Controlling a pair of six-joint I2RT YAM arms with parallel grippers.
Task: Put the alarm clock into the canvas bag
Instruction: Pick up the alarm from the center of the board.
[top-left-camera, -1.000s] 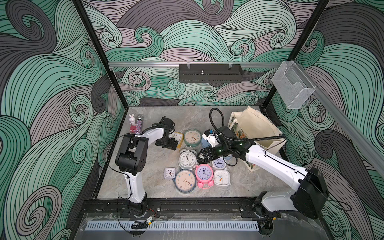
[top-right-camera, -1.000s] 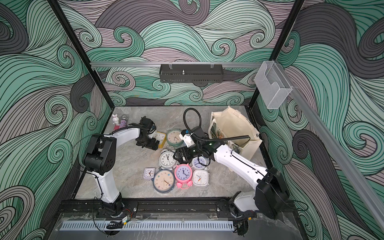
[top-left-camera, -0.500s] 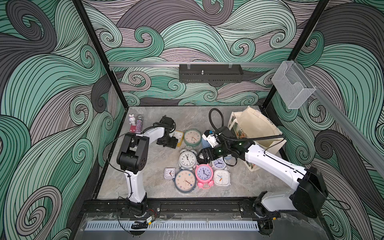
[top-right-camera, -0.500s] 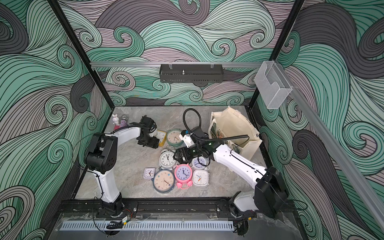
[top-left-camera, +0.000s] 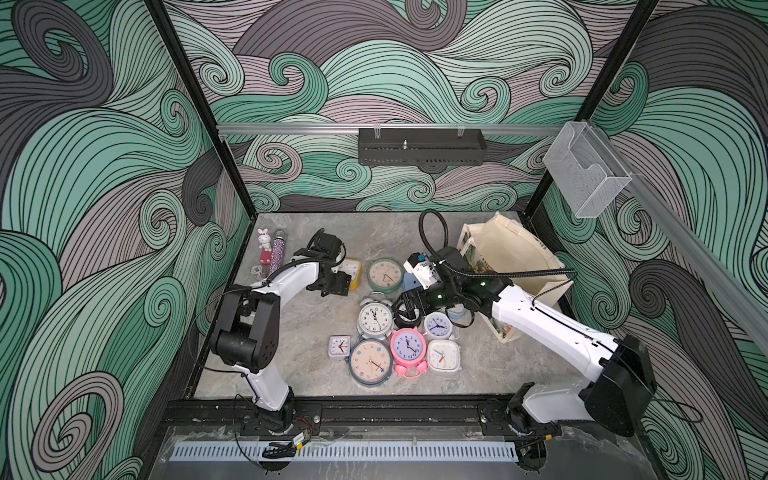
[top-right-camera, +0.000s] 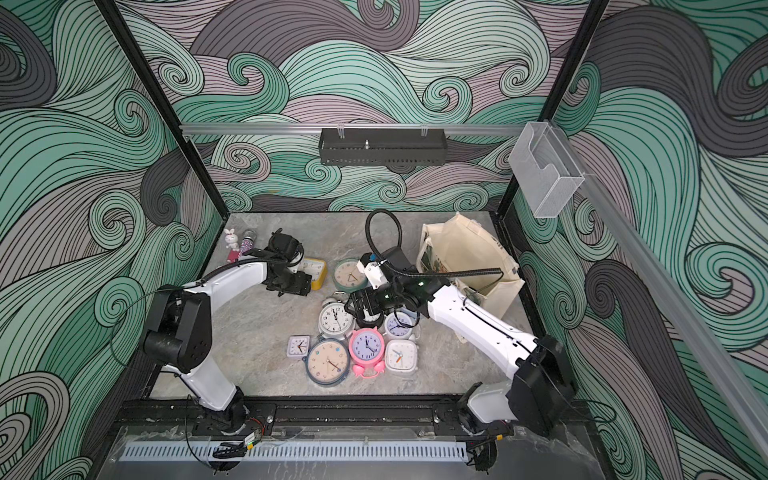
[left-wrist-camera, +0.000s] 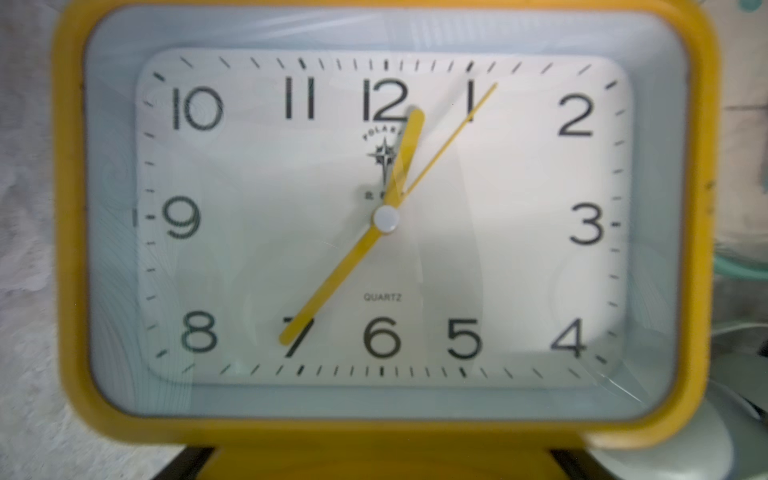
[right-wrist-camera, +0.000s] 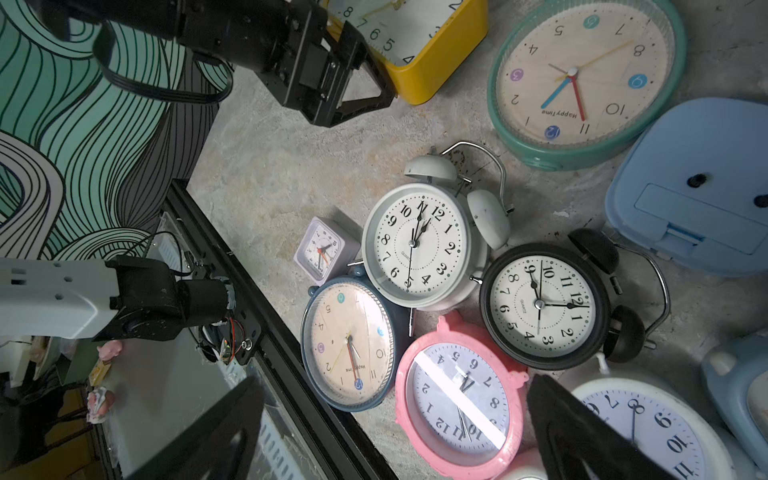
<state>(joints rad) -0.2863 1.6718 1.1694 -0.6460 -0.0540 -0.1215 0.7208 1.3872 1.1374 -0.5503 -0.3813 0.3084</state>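
Left gripper (right-wrist-camera: 372, 62) is down at the yellow alarm clock (top-left-camera: 352, 272), far-left part of the table (top-left-camera: 299, 332). Its jaws are wide, one on each side of the clock body. In the right wrist view the tips look to be against the case, but I can't tell if the hold is firm. The clock fills the left wrist view, face toward the camera.

The step looks like grasping this clock. Best to keep it centred between the jaws and squeeze the flat sides, not the rounded corners. Then lift straight up, because the teal round clock (top-left-camera: 384, 274) is just beside it and could get dragged.

The other clocks are clustered in the middle. Right gripper (right-wrist-camera: 395, 380) hangs over them, jaws spread wide and empty.

The canvas bag (top-left-camera: 511, 253) stands at the right rear, well apart from the yellow clock, with the right arm between them. The carry probably has to go high or behind that arm. The bag is soft, so drop the clock in from above its mouth.
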